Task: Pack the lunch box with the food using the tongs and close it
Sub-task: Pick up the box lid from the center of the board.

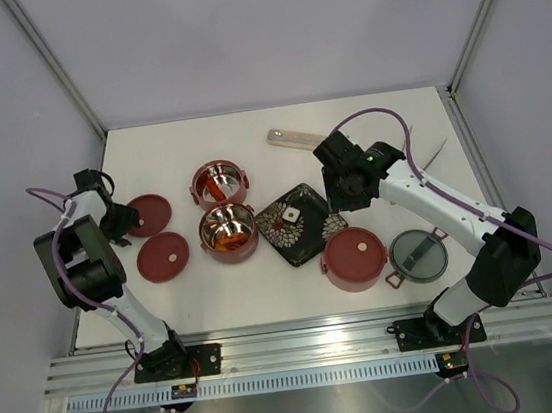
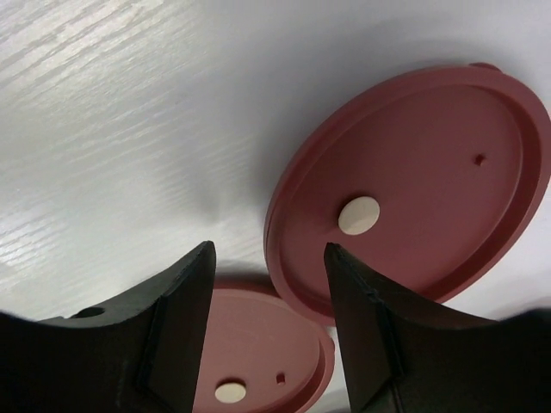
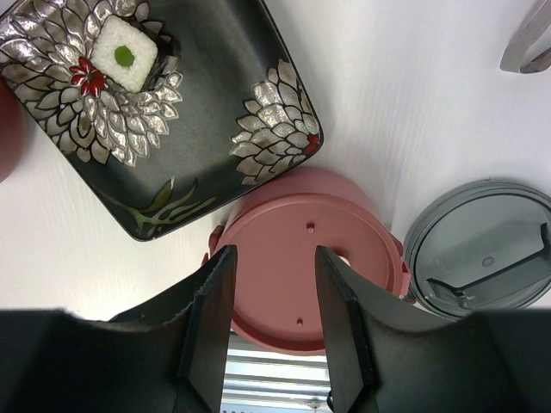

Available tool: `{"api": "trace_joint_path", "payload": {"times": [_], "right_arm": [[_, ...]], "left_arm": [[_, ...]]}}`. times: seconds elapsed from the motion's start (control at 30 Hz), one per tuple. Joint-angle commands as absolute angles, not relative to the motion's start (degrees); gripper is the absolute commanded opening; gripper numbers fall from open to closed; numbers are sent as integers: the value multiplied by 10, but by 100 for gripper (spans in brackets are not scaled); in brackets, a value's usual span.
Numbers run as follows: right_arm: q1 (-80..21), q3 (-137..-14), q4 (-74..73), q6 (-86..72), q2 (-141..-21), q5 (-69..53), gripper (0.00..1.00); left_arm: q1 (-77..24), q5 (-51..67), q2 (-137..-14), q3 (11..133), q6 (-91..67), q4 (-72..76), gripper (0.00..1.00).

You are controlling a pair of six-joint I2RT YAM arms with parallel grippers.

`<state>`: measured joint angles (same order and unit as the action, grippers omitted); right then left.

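Two open lunch box bowls (image 1: 197, 188) are sitting left of centre in the top view, with orange food (image 1: 226, 239) lying inside. A third bowl (image 1: 348, 263), lidded, is sitting at lower right beside the grey top lid (image 1: 418, 255). Two flat lids (image 1: 163, 258) are lying at left. The left gripper (image 2: 269, 258) is hovering just beside them, fingers spread and gripping nothing. The right gripper (image 3: 275, 258), likewise spread and empty, is hanging over the lidded bowl near the flower-patterned plate (image 3: 215, 77).

White arm links (image 1: 437, 202), black joints (image 1: 98, 274), purple cables (image 1: 370, 111), black end effector fingers (image 2: 172, 318)
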<state>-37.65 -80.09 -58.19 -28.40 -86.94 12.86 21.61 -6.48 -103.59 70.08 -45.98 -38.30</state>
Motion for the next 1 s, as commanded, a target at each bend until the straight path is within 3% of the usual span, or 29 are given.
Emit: {"api": "trace_joint_path", "payload": {"times": [0.0, 0.23, 0.37, 0.5, 0.97], "right_arm": [[-382, -818, -583, -273, -875, 146, 49], [-382, -831, -586, -264, -896, 150, 49], [-382, -838, -588, -261, -903, 149, 49], [-382, -845, -588, -256, -909, 152, 48], [-382, -851, -584, -252, -917, 149, 48]], "left_arm": [[221, -53, -1052, 690, -451, -327, 56], [221, -56, -1074, 708, -442, -335, 39], [221, -83, -1066, 721, -435, -352, 18], [221, -99, -1045, 728, -428, -365, 3], [215, -93, -941, 758, -381, -393, 0]]}}
